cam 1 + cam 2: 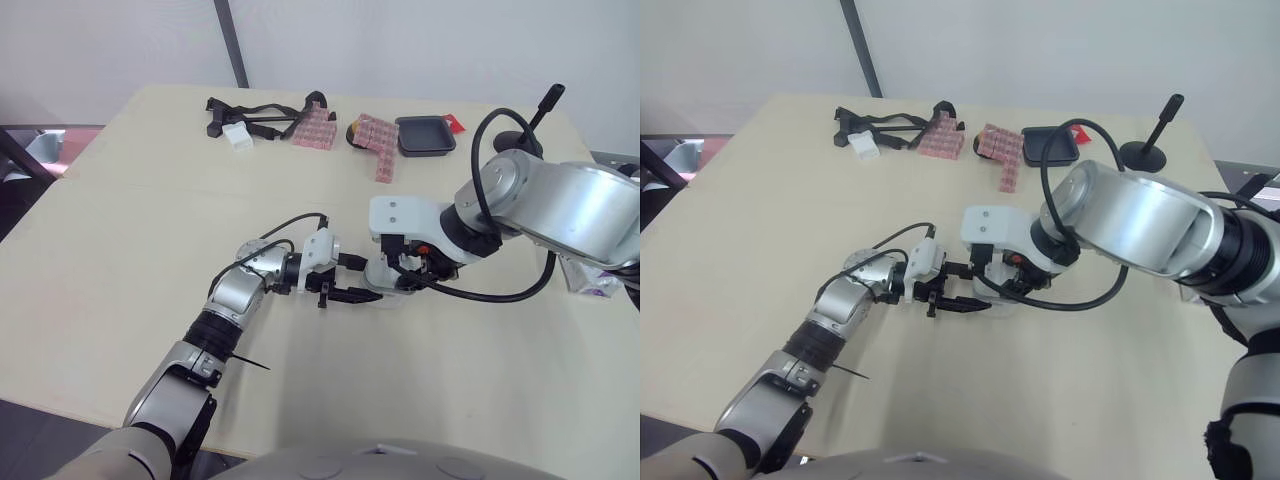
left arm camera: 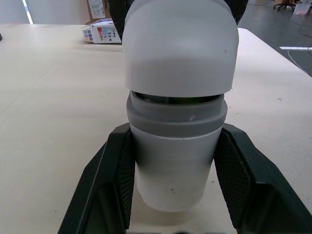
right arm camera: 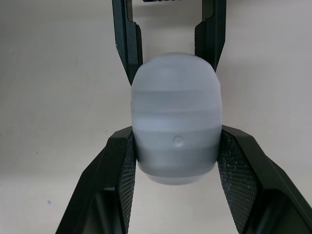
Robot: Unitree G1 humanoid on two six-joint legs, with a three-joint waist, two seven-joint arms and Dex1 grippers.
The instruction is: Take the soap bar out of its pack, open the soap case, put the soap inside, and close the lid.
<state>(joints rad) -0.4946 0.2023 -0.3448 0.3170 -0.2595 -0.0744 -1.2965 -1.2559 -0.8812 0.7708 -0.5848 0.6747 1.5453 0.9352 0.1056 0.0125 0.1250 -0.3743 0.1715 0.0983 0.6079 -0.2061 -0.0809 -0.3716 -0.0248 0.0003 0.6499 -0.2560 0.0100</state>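
As left hand (image 2: 174,134) and right hand (image 3: 176,136) both sit clamped on soap case (image 3: 176,97), I want base (image 2: 170,180) steadied, lid (image 2: 180,44) worked squarely, no twisting.

Frosted white soap case (image 3: 176,131); beige table (image 1: 120,250).

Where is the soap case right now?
Seen from the head, the soap case is near the middle of the table, gripped by the left end effector and the right end effector.
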